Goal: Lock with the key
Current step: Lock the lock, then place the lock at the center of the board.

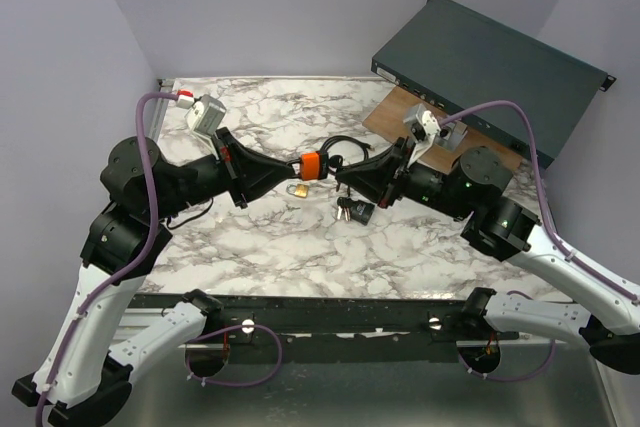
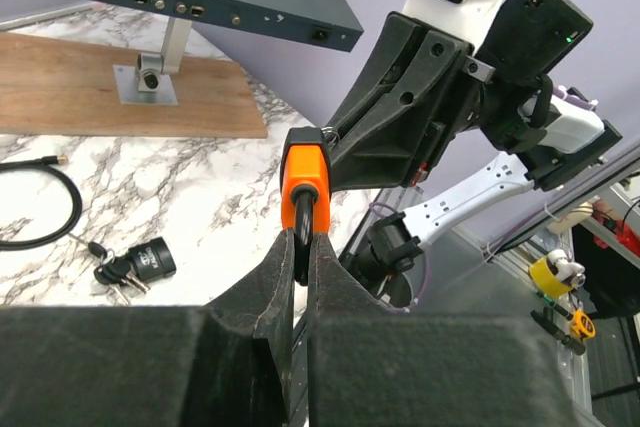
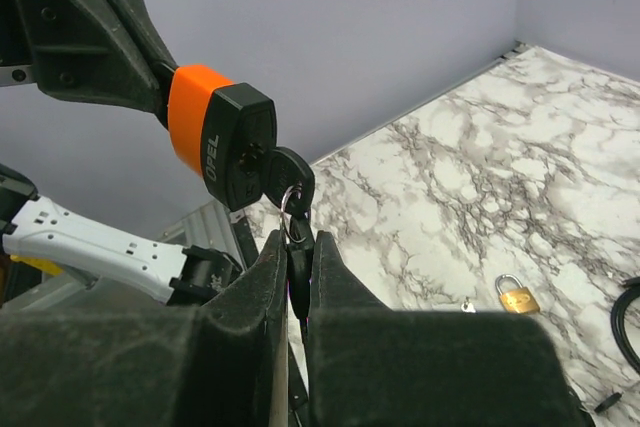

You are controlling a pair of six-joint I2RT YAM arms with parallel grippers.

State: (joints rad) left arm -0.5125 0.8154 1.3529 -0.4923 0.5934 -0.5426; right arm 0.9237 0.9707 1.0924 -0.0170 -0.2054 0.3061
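My left gripper [image 1: 300, 167] is shut on the orange-and-black cable lock [image 1: 312, 165] and holds it above the table; in the left wrist view its jaws [image 2: 300, 239] pinch the lock's [image 2: 305, 172] black stem. In the right wrist view a black key [image 3: 286, 175] sits in the lock's black face [image 3: 243, 145]. A ring hangs from it. My right gripper [image 3: 298, 249] is shut on a second black key [image 3: 299, 267] on that ring, right under the lock. In the top view the right gripper [image 1: 342, 179] meets the lock.
A small brass padlock [image 1: 297, 189] lies on the marble below the lock, also in the right wrist view [image 3: 516, 295]. A bunch of black keys [image 1: 355, 210] lies nearby. A black cable [image 1: 345, 145], a wooden board [image 1: 400, 107] and a dark network switch [image 1: 490, 57] stand at the back right.
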